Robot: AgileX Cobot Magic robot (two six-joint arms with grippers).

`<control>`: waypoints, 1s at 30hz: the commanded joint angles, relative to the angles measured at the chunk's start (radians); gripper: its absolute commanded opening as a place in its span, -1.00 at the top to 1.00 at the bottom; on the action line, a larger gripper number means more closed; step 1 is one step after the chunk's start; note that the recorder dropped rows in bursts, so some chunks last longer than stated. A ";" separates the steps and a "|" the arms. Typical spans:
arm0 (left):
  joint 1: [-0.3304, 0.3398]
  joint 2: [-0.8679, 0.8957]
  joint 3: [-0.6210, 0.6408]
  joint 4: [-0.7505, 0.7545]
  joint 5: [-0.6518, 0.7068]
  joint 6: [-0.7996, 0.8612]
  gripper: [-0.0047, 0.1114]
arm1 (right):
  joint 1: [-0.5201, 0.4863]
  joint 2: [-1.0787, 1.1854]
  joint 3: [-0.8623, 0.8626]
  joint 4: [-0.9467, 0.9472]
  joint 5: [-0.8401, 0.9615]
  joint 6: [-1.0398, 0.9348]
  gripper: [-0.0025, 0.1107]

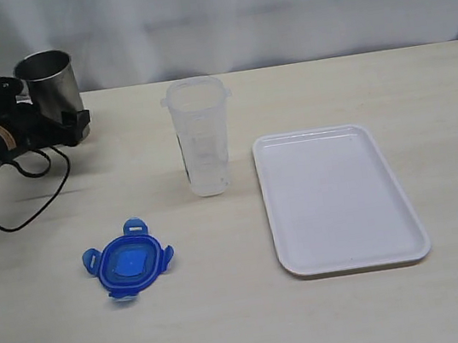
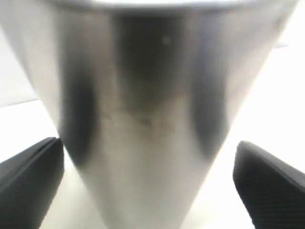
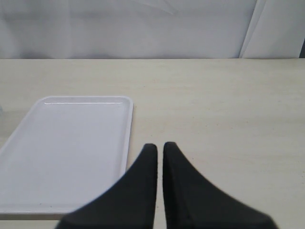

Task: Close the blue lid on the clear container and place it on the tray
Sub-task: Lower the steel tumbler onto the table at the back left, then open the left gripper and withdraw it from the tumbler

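Left gripper [image 1: 66, 116]: my left tool stands wide open at the far left, one jaw on either side of the steel cup [image 1: 49, 78]. The wrist view shows a gap on both sides, so I judge that it is gripping nothing.
Blue lid [image 1: 128, 262]: it lies on the table [image 1: 423, 82] at near left, well apart from the container, and nothing is holding it.
Clear container [image 1: 201, 137]: it stands mid-table with its mouth uncovered, just left of the tray and not on it.
Tray [image 1: 337, 198]: it sits right of centre, and I see nothing on it.
Right gripper [image 3: 159, 152]: the jaws are pressed together on nothing, over bare table to the right of the tray on the near side. It is out of the exterior view.
Done so far: nothing of the task, as I read it.
Left to do: pick up the lid, seat and snap it on the container, then move the container onto the tray.
Lid facing: it lies flat with its tabs splayed outward. It is roundish, so there is no long axis to speak of. I cannot tell which face is up.
Container axis: the long axis is vertical. It stands upright with the flared rim on top.
Tray axis: it lies flat, and its long side runs near to far.
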 commanded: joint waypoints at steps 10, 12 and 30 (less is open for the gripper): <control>0.002 -0.106 0.106 -0.075 0.000 0.029 -0.62 | -0.006 -0.004 0.004 0.000 -0.008 0.000 0.88; 0.002 -0.116 0.126 -0.075 0.000 0.029 -0.62 | -0.006 -0.004 0.004 0.000 -0.008 0.000 0.88; 0.036 -0.192 0.335 -0.083 -0.044 0.040 -0.62 | -0.006 -0.004 0.004 0.000 -0.008 0.000 0.88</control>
